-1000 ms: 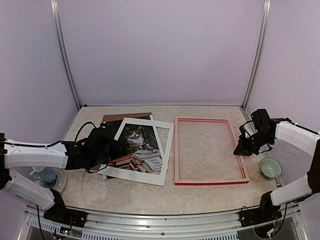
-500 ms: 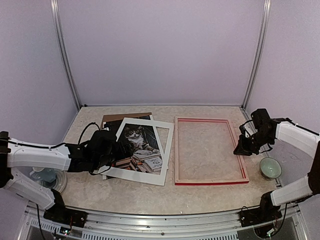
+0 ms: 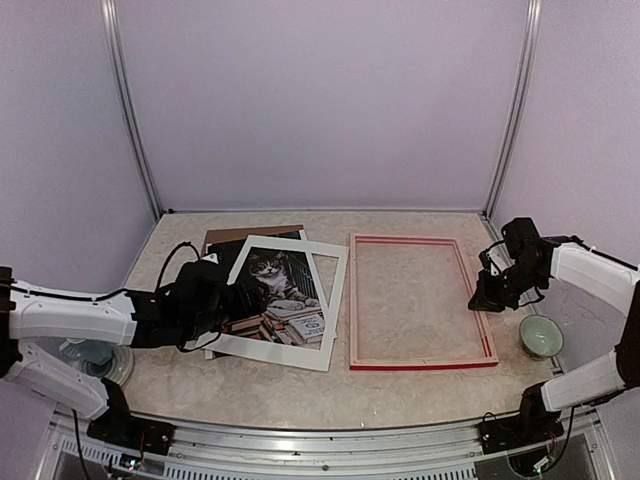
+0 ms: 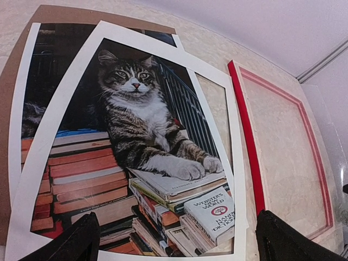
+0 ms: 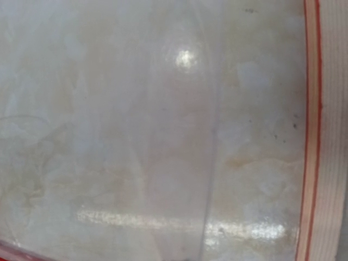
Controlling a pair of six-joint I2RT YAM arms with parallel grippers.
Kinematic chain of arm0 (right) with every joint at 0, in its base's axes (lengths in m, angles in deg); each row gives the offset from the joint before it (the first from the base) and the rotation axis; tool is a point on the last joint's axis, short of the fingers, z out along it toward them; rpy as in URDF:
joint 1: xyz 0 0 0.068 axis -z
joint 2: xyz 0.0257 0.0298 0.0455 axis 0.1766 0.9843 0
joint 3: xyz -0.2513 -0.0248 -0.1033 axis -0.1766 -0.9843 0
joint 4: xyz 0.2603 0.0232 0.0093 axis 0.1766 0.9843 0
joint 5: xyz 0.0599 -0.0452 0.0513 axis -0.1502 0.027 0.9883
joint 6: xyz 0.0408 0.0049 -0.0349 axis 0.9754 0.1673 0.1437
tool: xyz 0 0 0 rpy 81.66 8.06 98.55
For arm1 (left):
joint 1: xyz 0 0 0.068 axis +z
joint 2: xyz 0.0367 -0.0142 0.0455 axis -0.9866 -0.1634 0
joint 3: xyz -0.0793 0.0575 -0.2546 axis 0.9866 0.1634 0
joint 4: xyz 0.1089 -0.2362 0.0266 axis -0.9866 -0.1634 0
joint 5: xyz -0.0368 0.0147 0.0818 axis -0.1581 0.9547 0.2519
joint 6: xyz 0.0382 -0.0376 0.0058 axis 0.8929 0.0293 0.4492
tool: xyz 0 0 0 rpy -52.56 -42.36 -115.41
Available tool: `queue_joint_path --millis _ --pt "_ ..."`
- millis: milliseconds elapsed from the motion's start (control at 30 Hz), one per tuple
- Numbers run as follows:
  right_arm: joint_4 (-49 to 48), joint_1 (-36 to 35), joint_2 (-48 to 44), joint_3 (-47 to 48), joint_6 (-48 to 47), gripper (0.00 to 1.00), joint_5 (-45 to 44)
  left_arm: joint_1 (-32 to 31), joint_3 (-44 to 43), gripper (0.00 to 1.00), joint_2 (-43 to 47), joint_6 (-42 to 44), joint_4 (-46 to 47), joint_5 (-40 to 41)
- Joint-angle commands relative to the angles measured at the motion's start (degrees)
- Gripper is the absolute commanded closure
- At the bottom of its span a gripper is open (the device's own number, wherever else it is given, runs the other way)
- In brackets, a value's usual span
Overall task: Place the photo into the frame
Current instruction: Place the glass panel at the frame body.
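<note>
The photo [image 3: 272, 290] of a tabby cat among books lies face up at the table's left centre, partly under a skewed white mat. In the left wrist view the photo [image 4: 136, 130] fills the middle. My left gripper [image 3: 226, 302] hovers at the photo's left edge. Its jaws [image 4: 179, 242] are wide open, with dark fingertips [image 4: 79, 242] at both bottom corners, and hold nothing. The red frame [image 3: 420, 365] lies flat and empty to the right, also in the left wrist view [image 4: 247, 141]. My right gripper [image 3: 486, 296] sits low at the frame's right bar [image 5: 312, 136]. Its fingers are hidden.
The white mat [image 3: 285, 350] lies tilted over the photo, and a brown backing board [image 3: 250, 234] lies under both at the back. A green bowl [image 3: 541, 336] stands right of the frame. A clear container [image 3: 95, 355] stands at the near left. Purple walls enclose the table.
My left gripper has edged slightly rightward over the photo's left edge. The right arm, photo, mat and frame have not moved.
</note>
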Motion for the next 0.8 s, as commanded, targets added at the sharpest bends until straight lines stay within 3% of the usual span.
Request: queue_joint_path --millis 0,767 --pt "1.4 -0.5 1.4 0.7 -0.5 0.92 -2.2 -0.4 0.6 0.01 0.1 0.8 1.8 -0.8" --pt "2.2 -0.7 4.2 0.9 0.1 0.91 -6.0 -1.4 0.6 0.01 -1.1 1.3 4.0 -0.9"
